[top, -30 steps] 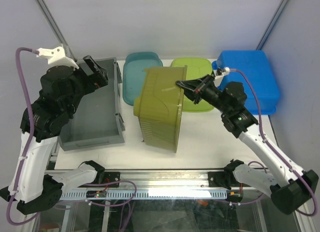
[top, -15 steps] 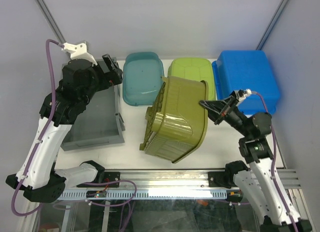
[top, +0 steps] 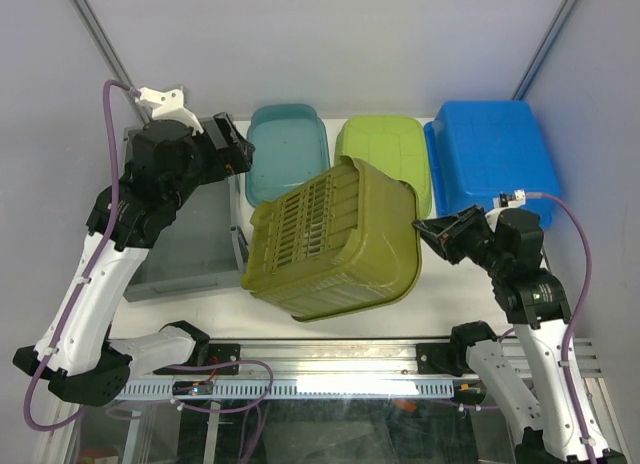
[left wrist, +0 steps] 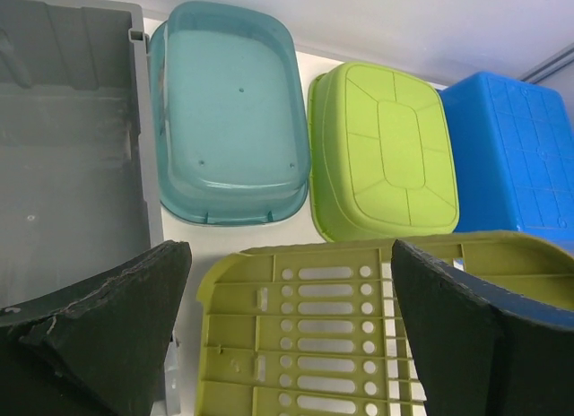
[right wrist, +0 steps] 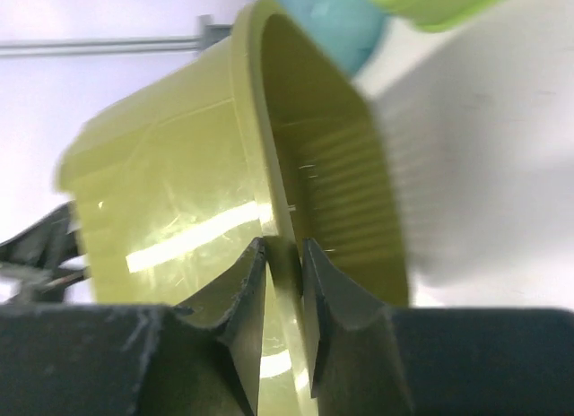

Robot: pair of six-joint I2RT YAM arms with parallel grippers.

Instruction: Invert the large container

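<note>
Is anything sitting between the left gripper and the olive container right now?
Nothing visible. The left gripper hangs open above the olive container, with only air over its slotted base. The right gripper pinches the rim.

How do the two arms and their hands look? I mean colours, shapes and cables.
The left arm and right arm have white links and black joint housings. A purple cable runs along each one. The left hand and right hand each carry two black, wedge-shaped fingers with rough, worn edges.
</note>
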